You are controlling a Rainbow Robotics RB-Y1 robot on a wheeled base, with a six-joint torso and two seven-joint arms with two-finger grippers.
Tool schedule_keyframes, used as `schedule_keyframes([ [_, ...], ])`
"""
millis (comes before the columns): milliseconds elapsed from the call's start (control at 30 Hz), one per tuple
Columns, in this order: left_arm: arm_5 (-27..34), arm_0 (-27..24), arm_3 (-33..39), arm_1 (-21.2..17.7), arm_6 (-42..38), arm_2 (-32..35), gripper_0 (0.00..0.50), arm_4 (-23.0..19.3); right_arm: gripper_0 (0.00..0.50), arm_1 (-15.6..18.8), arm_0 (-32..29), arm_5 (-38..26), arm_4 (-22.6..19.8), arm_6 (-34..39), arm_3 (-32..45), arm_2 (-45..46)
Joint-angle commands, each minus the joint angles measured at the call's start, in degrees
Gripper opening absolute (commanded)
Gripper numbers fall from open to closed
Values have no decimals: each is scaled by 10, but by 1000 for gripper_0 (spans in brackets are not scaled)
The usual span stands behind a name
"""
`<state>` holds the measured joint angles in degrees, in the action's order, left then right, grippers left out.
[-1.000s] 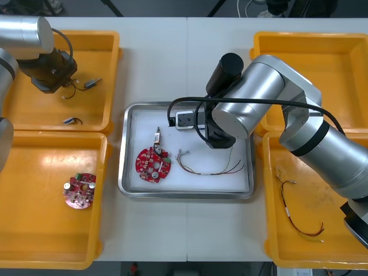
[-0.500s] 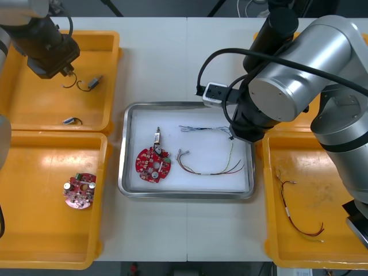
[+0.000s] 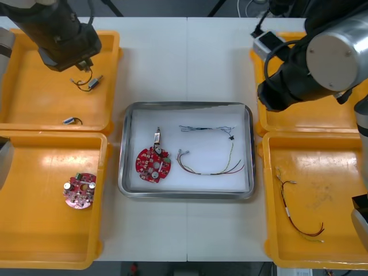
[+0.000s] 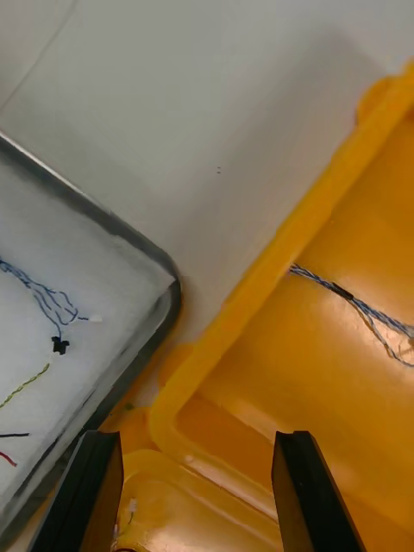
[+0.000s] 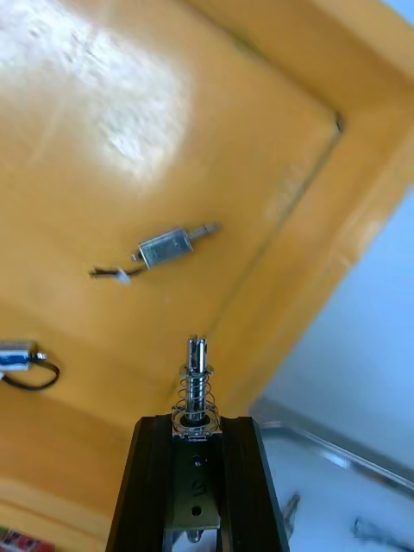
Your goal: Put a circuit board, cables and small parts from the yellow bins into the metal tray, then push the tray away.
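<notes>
Clamping a small sprung metal part, the left gripper hung over a yellow plastic bin. Just beside it, the white-lined metal tray already held a round red circuit board and thin cables. The right gripper gaped empty above a second yellow bin. Delivery and pushing remained.

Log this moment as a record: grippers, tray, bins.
left gripper: shut on small metal part, above far left bin
right gripper: open, above far right bin corner, beside tray
tray holds: red circuit board, tray's small part, blue and white cable, red and yellow cable
far left bin: two loose small parts
near left bin: second circuit board
near right bin: second red and yellow cable
far right bin: second blue and white cable
</notes>
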<state>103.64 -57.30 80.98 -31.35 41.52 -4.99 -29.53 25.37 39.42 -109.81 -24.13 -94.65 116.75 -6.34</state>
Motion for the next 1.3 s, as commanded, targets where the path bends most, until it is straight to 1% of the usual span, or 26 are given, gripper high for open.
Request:
schedule_keyframes([
  [33, 17, 19, 103, -9, -127, -64, 0, -46, 500, 9, -43, -2, 11, 52, 42, 61],
  [133, 16, 19, 141, -9, -167, -109, 0, -69, 500, 20, -74, -2, 13, 77, 61, 85],
  [233, 17, 19, 168, 2, -177, -145, 0, -77, 500, 27, -107, -2, 10, 104, 82, 114],
  [367, 16, 19, 174, 27, -181, -172, 0, -80, 500, 37, -144, -2, 8, 127, 108, 139],
  [467, 1, 19, 174, 50, -182, -201, 0, -78, 500, 38, -172, -2, 3, 143, 122, 169],
  [567, -19, 19, 173, 60, -181, -228, 0, -76, 500, 38, -196, -2, -3, 146, 132, 197],
  [667, -40, 19, 169, 67, -181, -256, 0, -76, 500, 40, -221, -2, -22, 149, 140, 225],
  [867, -66, 20, 161, 68, -177, -305, 0, -76, 500, 42, -260, -2, -64, 157, 144, 270],
  [1033, -98, 19, 132, 69, -170, -333, 0, -76, 500, 43, -284, -2, -67, 168, 148, 279],
  [1300, -144, 19, 89, 72, -162, -375, 0, -62, 500, 42, -329, -2, -74, 182, 153, 286],
])
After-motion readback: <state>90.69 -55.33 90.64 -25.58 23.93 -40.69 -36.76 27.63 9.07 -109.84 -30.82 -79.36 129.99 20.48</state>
